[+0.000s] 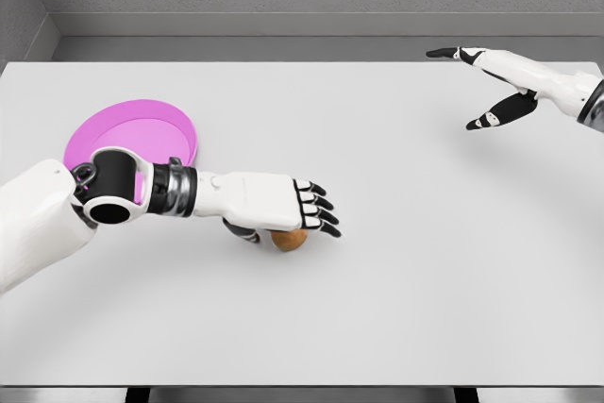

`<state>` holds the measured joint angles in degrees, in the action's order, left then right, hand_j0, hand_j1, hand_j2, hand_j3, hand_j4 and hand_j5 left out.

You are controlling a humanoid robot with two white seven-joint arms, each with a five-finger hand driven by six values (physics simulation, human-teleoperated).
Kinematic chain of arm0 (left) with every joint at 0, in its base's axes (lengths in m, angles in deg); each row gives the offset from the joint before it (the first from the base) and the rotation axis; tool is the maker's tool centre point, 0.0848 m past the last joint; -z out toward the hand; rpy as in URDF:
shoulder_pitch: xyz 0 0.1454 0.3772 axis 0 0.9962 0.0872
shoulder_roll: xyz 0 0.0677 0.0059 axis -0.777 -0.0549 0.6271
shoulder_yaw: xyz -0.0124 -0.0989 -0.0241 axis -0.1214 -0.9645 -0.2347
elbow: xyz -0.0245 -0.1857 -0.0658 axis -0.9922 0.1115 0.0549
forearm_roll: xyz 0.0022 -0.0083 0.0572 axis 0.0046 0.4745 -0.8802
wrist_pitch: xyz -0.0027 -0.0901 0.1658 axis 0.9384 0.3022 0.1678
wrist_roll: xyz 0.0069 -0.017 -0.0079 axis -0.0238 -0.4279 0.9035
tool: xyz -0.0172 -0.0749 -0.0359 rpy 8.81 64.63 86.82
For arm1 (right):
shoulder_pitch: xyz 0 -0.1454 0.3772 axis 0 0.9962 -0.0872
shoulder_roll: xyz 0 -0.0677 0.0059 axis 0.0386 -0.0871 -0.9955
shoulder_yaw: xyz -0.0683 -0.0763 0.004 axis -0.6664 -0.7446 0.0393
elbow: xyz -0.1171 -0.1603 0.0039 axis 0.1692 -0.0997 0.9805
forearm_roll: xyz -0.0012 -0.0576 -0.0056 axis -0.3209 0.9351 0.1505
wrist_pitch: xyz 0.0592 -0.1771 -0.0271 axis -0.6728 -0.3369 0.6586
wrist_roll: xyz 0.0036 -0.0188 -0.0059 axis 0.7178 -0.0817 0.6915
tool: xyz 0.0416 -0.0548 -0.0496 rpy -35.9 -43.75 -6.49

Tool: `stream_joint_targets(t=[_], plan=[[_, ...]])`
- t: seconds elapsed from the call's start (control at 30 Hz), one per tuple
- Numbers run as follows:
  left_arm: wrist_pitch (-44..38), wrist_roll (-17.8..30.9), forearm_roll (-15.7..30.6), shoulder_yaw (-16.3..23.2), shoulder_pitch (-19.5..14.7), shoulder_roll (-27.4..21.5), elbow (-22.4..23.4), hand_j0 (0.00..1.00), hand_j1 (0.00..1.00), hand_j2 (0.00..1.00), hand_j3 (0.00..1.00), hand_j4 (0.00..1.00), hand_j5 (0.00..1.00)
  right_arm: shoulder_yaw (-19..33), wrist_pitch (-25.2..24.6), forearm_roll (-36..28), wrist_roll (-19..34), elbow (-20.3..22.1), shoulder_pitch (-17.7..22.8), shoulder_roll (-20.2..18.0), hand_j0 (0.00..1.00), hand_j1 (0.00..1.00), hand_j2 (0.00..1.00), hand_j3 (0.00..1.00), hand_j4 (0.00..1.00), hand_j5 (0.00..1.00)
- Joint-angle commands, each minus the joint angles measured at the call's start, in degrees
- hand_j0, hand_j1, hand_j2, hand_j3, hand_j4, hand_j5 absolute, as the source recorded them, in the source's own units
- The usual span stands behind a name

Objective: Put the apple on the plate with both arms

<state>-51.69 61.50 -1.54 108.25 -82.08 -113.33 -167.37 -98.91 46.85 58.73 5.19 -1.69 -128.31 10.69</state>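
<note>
A small brownish apple [290,241] lies on the white table, left of the middle. My left hand [286,222] hovers right over it, palm down, with the fingers [319,210] stretched past it and the thumb curled beside it on the left; most of the apple is hidden under the hand. The hand stands open and I see no closed grasp. A pink plate [127,131] sits at the left of the table, its near rim covered by my left forearm. My right hand [477,87] floats open over the far right corner, its fingers spread wide and holding nothing.
The white table [406,261] spans the view, with its front edge at the bottom. A grey wall runs behind its far edge. My left forearm lies between the plate and the apple.
</note>
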Motion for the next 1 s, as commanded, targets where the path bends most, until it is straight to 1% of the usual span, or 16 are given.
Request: stream_joint_targets(t=[0.0,0.23,0.3,0.43,0.8,0.97], plan=[[-0.1,0.0,-0.2,0.0,0.0,0.0,0.4,1.0,1.0,1.0,1.0,1.0,1.0,0.0,-0.2,-0.4,0.0,0.1,0.0,0.0,1.0,1.0,1.0,1.0,1.0,1.0],[-0.1,0.2,-0.4,0.1,0.0,0.0,0.4,0.98,0.98,0.98,0.98,0.98,0.98,0.0,-0.2,-0.4,0.0,0.1,-0.1,0.0,1.0,1.0,1.0,1.0,1.0,1.0],[-0.1,0.4,-1.3,0.2,0.0,0.0,0.4,0.96,0.96,0.96,0.96,0.96,0.96,0.0,-0.2,-0.4,0.0,0.1,-0.1,0.0,1.0,1.0,1.0,1.0,1.0,1.0],[-0.1,0.8,-1.5,0.2,0.0,0.2,0.4,0.92,0.92,0.92,0.92,0.92,0.92,0.0,-0.2,-0.4,0.0,0.1,-0.1,0.0,1.0,1.0,1.0,1.0,1.0,1.0],[-0.1,1.2,-2.3,0.4,0.0,0.3,0.3,0.9,0.9,0.9,0.9,0.9,0.9,0.0,-0.2,-0.4,0.0,0.1,-0.4,0.0,1.0,1.0,1.0,1.0,1.0,1.0],[-0.1,1.3,-3.4,0.4,0.1,1.0,0.3,0.89,0.89,0.89,0.89,0.89,0.89,0.0,-0.2,-0.4,0.0,0.7,-0.4,-0.1,1.0,1.0,1.0,1.0,1.0,1.0]])
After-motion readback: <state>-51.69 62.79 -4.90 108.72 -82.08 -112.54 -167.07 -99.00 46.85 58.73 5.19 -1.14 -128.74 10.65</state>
